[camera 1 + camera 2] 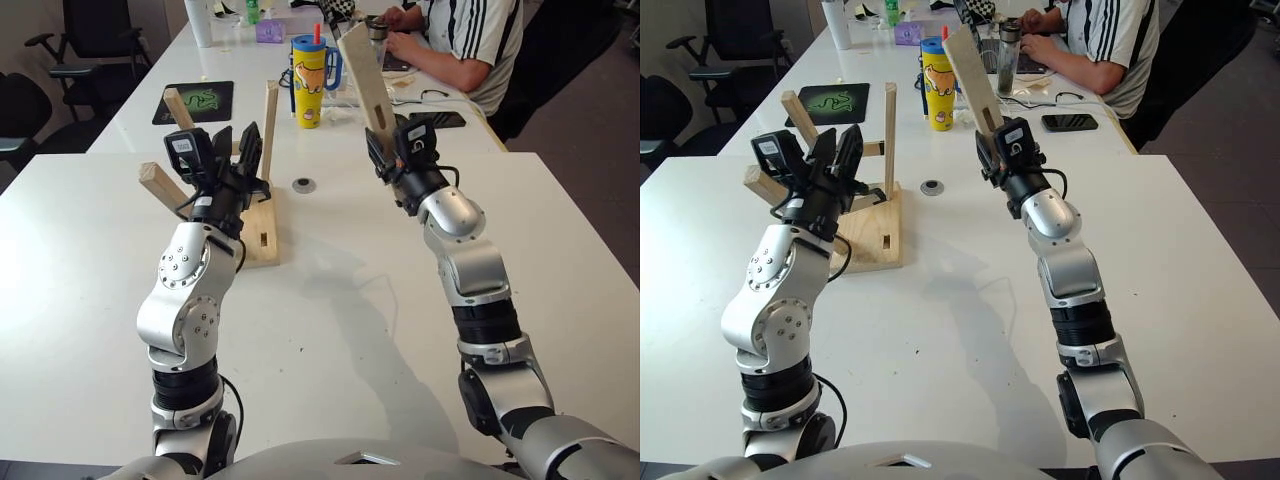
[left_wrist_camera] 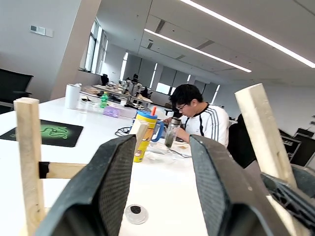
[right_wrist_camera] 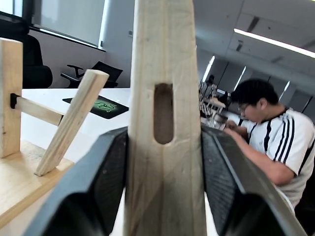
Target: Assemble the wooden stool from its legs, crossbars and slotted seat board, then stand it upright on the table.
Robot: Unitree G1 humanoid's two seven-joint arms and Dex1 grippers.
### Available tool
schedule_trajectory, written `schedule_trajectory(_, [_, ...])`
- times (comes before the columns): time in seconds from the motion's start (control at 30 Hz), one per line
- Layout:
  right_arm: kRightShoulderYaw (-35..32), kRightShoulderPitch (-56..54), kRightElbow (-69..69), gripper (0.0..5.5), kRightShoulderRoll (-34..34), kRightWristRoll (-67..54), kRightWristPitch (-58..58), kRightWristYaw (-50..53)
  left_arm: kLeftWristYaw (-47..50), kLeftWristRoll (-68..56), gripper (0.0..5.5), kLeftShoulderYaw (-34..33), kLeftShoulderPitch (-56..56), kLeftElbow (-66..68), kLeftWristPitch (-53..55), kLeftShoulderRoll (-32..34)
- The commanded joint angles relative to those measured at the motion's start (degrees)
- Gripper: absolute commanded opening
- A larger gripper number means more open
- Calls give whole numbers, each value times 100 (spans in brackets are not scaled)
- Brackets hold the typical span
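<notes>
The right gripper (image 1: pixel 385 150) is clamped on the lower end of a slotted leg (image 1: pixel 362 75) that stands near upright, well right of the seat board (image 1: pixel 265 235) lying flat on the table, while the left gripper (image 1: pixel 235 150), fingers apart and empty, hangs high over that board.

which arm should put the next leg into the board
Right. The right tool is shut on a slotted leg, held up in the air. The left tool is open and empty beside the board, so it is likely better for steadying it.
</notes>
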State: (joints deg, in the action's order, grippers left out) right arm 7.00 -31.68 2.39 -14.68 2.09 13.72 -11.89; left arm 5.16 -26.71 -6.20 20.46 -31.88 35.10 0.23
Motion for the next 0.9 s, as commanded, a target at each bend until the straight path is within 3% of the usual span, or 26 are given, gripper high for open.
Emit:
schedule_trajectory(0.03, [422,162,45,205,-442,1103,-912,237,45,-868,204,-360,285,-5,400,-227])
schedule_trajectory(0.43, [785,162,-146,205,-636,2891,-2386,1238,1130,-3798,204,-894,836,223,805,-768])
schedule_trajectory(0.9, [808,-11,-470,205,-448,3666,-2615,1769,2109,-5217,405,-760,1053,557,80,-992])
